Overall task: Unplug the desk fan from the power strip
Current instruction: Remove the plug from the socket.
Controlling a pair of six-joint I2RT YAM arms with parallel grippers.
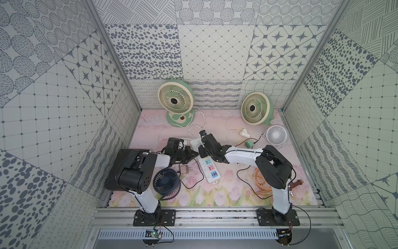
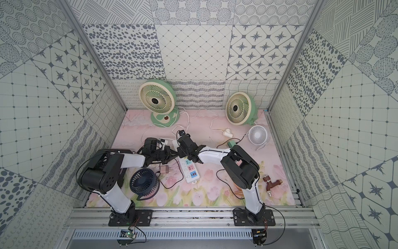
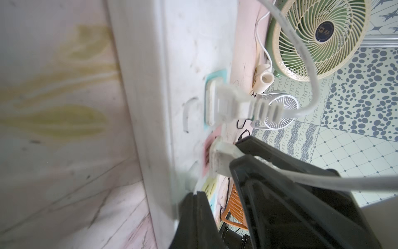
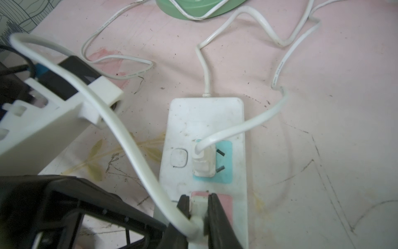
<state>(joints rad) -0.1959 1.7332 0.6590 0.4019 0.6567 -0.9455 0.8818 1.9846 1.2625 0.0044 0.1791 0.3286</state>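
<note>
The power strip [image 1: 207, 166] lies in the middle of the pink flowered mat [image 1: 234, 194], running from near to far between the two arms; its blue USB panel [image 1: 213, 174] is at the near end and its own white cord [image 4: 204, 64] leaves the far end.

The right pincer [image 4: 198, 200] reaches in from the right and is closed narrow on a white plug [image 4: 199, 208] at the pink socket [image 4: 224, 199], one black finger on each side of it; whether the prongs are fully in, I cannot tell; the plug's cord [image 4: 120, 129] arches up and away to the left over the other arm's camera mount [image 4: 43, 129].

The left pincer [image 3: 193, 195] comes in from the left, fully closed and holding nothing; its tips are set against the top face of the strip just beside the yellow socket [image 3: 210, 187].

A second plug [image 4: 203, 160] sits in the blue socket [image 4: 225, 172], one place farther along the strip.

Two green and cream fans [image 1: 175, 101] [image 1: 255, 107] stand at the far edge, left and right; a small white fan [image 1: 276, 134] is near the right one; a dark blue fan [image 1: 167, 182] lies near the left arm's base; an orange fan [image 1: 261, 181] is partly hidden under the right arm; a pinkish charger [image 1: 185, 168] lies just left of the strip.
</note>
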